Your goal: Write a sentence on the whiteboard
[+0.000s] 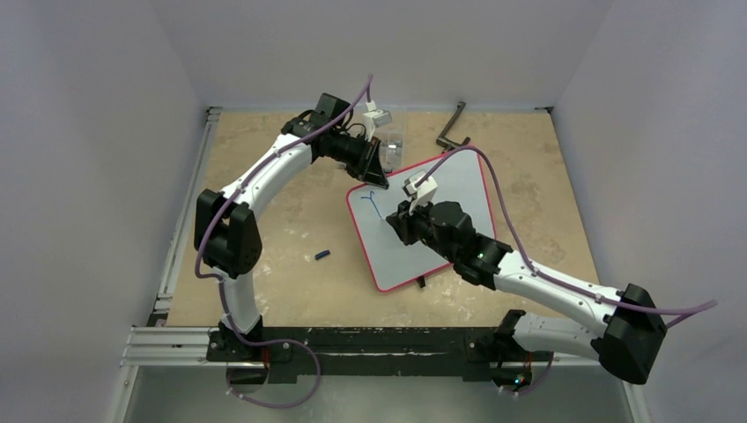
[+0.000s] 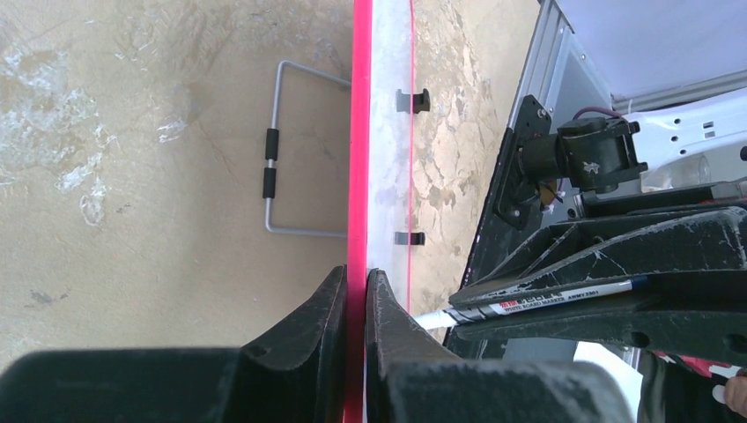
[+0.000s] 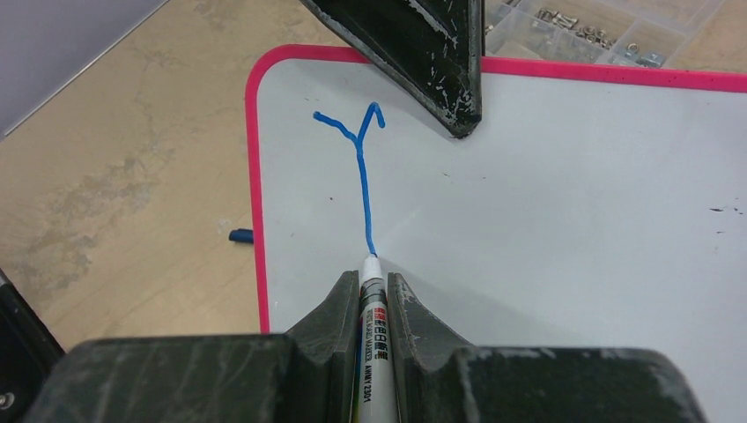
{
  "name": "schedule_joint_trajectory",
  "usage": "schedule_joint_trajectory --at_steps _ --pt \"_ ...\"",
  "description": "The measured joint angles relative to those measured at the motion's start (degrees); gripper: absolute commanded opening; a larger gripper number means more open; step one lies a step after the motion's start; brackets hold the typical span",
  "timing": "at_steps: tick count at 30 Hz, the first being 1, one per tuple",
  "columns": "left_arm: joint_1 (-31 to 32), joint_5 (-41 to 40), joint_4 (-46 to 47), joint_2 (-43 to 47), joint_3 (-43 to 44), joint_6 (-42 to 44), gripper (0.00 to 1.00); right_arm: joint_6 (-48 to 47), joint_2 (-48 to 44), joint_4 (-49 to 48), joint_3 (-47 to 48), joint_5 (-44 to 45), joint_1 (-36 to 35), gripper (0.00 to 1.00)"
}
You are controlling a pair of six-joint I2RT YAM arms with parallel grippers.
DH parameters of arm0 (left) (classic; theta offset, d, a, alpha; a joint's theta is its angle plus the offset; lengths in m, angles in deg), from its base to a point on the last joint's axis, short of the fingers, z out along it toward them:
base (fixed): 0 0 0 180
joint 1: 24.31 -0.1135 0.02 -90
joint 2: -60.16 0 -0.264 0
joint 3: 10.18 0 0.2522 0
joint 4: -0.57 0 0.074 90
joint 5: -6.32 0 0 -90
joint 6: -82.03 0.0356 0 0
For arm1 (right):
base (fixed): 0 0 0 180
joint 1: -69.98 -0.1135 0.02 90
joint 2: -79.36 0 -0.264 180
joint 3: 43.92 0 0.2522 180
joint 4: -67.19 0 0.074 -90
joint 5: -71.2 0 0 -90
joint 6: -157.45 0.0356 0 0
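The whiteboard (image 1: 458,189) with a red frame lies tilted on the table. Only a blue "Y" (image 3: 361,167) of the sentence is on it, near its top left corner; it also shows in the top view (image 1: 374,201). My right gripper (image 3: 373,280) is shut on a white marker (image 3: 375,326), whose tip touches the board at the foot of the Y's stem. My left gripper (image 2: 355,286) is shut on the whiteboard's red frame edge (image 2: 359,132), at the board's back, near its left corner (image 1: 380,167). The marker also shows in the left wrist view (image 2: 546,300).
A blue marker cap (image 1: 322,256) lies on the table left of the board, also in the right wrist view (image 3: 240,235). A clear parts box (image 1: 392,145) stands behind the board. A black bent tool (image 1: 454,128) lies at the back. A wire bracket (image 2: 273,159) lies beside the board.
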Motion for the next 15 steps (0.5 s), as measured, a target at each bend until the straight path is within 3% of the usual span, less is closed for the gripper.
schedule_joint_trajectory --at_steps 15 --pt "0.33 0.15 -0.09 0.63 -0.02 -0.02 0.0 0.46 -3.41 3.1 6.16 1.51 0.02 0.0"
